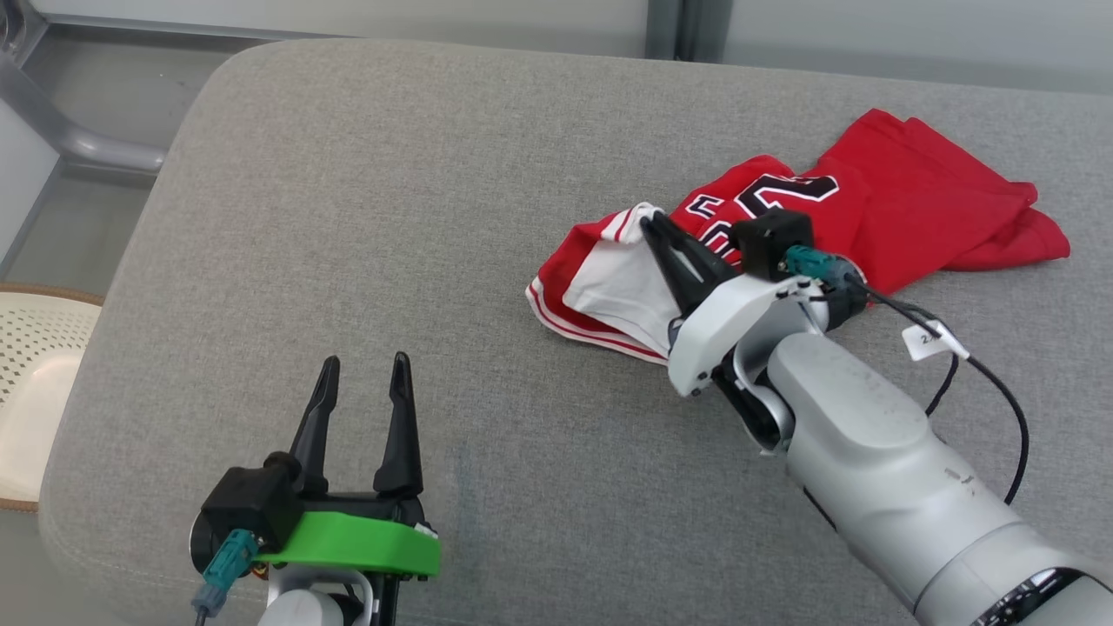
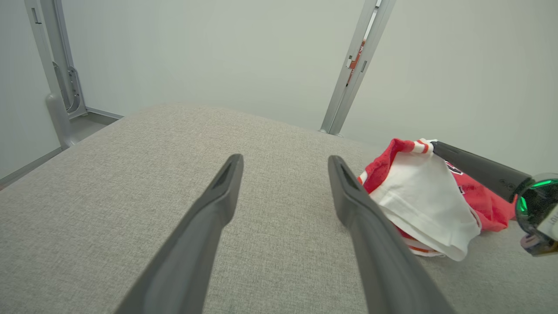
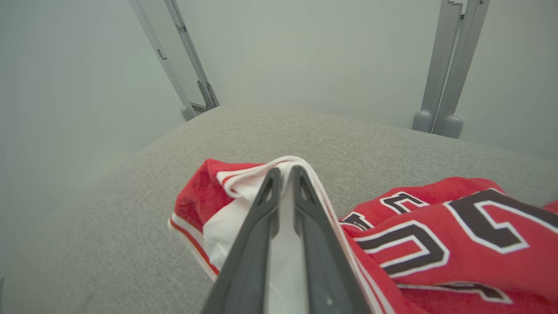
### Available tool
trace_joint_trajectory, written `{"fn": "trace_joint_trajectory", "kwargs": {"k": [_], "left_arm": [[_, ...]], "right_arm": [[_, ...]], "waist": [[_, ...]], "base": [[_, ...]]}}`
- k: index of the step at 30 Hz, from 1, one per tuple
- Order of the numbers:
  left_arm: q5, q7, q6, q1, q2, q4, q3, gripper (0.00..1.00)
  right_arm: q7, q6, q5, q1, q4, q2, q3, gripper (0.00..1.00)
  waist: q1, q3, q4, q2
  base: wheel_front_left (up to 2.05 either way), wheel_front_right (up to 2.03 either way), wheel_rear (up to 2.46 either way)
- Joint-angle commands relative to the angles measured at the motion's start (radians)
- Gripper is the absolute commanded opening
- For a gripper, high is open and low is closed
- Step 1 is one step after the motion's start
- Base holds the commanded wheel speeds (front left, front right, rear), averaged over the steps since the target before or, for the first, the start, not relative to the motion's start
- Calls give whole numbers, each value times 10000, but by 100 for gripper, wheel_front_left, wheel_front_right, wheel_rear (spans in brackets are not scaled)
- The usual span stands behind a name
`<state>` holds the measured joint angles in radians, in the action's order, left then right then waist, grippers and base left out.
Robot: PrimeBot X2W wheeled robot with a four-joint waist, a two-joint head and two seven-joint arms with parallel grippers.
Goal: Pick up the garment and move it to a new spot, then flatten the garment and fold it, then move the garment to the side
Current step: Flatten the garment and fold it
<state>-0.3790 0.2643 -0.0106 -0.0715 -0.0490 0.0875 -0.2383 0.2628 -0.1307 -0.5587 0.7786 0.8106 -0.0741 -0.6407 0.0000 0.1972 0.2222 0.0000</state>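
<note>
My right gripper (image 1: 649, 223) pinched the white hem of the red garment (image 1: 913, 200), which lay bunched on the grey cushion (image 1: 391, 174); my left gripper (image 1: 365, 361) stood spread, idle. I feared that thin bite could slip on lifting

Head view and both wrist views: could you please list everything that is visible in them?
garment: one, red with white lining and black numerals, crumpled on the cushion's right half
cushion: one, grey, the work surface
basket: one, cream, perforated, past the cushion's left edge
posts: several, grey metal, behind the cushion
cable: one, black, with a white tag, beside the right forearm
left claw: one, dark, open, over bare cushion
right claw: one, dark, pinching the garment's white hem
</note>
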Motion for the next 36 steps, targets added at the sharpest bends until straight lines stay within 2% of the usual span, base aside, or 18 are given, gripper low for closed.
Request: {"fn": "trace_joint_trajectory", "kwargs": {"k": [1,2,3,9,14,18,24,29,36], "left_arm": [[-49,-3,-77,-130,-30,12,-21,100],[-55,-3,-83,-154,-30,15,-23,100],[-62,-3,-72,-168,-30,15,-17,100],[-93,-3,-151,-54,-29,-10,119,100],[-78,-3,-134,85,-30,-22,201,100],[-78,-3,-162,173,-30,-58,189,100],[-80,-5,-140,202,-30,-102,133,100],[-42,-3,-83,126,-30,-37,60,100],[82,-5,-32,-2,-30,59,-42,100]], "right_arm": [[25,0,159,276,354,7,179,43],[25,0,252,403,550,32,393,74],[27,0,320,487,619,44,588,100],[26,0,822,256,95,-3,1575,100],[26,0,1192,-459,-1055,-301,2149,100],[26,0,1152,-1444,-2048,-534,2362,100],[26,0,850,-3037,-3060,-730,2116,100],[26,0,414,-3663,-2867,-554,1494,100],[26,0,-287,-3116,-1448,-173,792,100]], "waist": [[0,93,100,0],[0,113,119,0],[0,129,123,0],[0,57,-154,0],[0,-142,-620,0],[0,-218,-944,0],[0,-156,-1133,0],[0,-63,-995,0],[0,-19,-422,0]], "base": [[0,0,0],[0,0,0],[0,0,0],[0,0,0],[0,0,0],[0,0,0],[0,0,0],[0,0,0],[0,0,0]]}}
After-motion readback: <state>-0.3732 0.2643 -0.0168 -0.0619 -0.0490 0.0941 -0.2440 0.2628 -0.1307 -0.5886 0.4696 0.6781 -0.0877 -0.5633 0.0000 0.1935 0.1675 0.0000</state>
